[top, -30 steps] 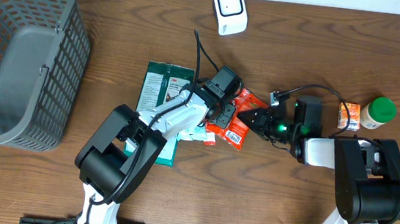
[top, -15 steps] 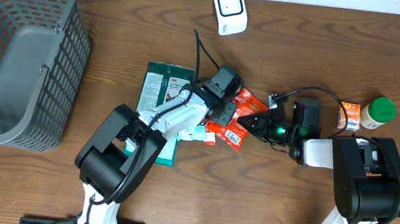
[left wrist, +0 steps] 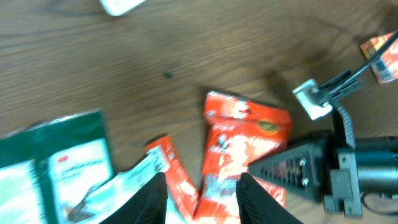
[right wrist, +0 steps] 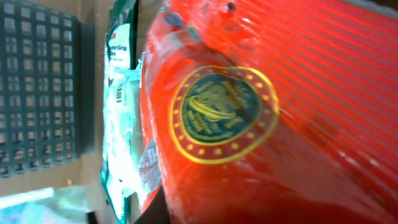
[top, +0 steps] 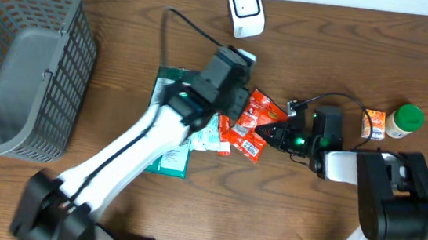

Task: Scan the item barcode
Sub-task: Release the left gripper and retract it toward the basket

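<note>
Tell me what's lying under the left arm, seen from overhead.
A green packet and a white-and-teal packet poke out beside it; the left arm covers the green packet's middle.

Glossy plastic packet; matt wood-grain table.

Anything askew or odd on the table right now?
Nothing spilled or damaged. The red packet, pinched at its edge by the right gripper, lies tilted in an overlapping jumble with a second red packet and a white-teal sachet, beside the green pack.
</note>
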You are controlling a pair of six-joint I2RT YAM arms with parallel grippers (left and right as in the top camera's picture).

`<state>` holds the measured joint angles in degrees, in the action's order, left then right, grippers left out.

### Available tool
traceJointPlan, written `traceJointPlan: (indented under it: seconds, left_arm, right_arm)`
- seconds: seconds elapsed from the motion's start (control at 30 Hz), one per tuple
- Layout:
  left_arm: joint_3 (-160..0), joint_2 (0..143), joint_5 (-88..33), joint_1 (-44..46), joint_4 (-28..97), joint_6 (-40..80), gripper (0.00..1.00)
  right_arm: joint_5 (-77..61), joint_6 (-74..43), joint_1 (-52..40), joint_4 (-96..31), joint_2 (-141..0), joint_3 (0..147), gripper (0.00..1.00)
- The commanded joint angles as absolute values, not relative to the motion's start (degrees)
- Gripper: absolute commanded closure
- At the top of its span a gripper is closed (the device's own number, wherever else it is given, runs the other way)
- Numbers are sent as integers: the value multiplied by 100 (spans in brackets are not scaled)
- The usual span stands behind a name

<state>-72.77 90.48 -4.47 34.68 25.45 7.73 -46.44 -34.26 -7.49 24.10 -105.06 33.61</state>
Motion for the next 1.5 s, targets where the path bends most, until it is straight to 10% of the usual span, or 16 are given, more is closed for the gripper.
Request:
traceJointPlan:
  seconds: [0.0,0.43,1.23,1.47]
  left_arm:
    - [-7310,8519,-379,3188,3000,923,60]
    - [-7310,7599,-1022,1806,4233,1431,44]
    - [-7264,7835,-1345,1127,4967,1426,23]
    - [-7264,7835,-1345,1127,4969,1426,69]
  right_arm:
    - [-4392,-2969,-792,2108,-9837,3332,99]
    - [-3310,-1140,-792,-1575,-8232,4698,99]
    - [-3955,-1037,-792,-1695,-8123,4740,99]
    - [-3955,-1044,-792,-1715,-8123,4740,99]
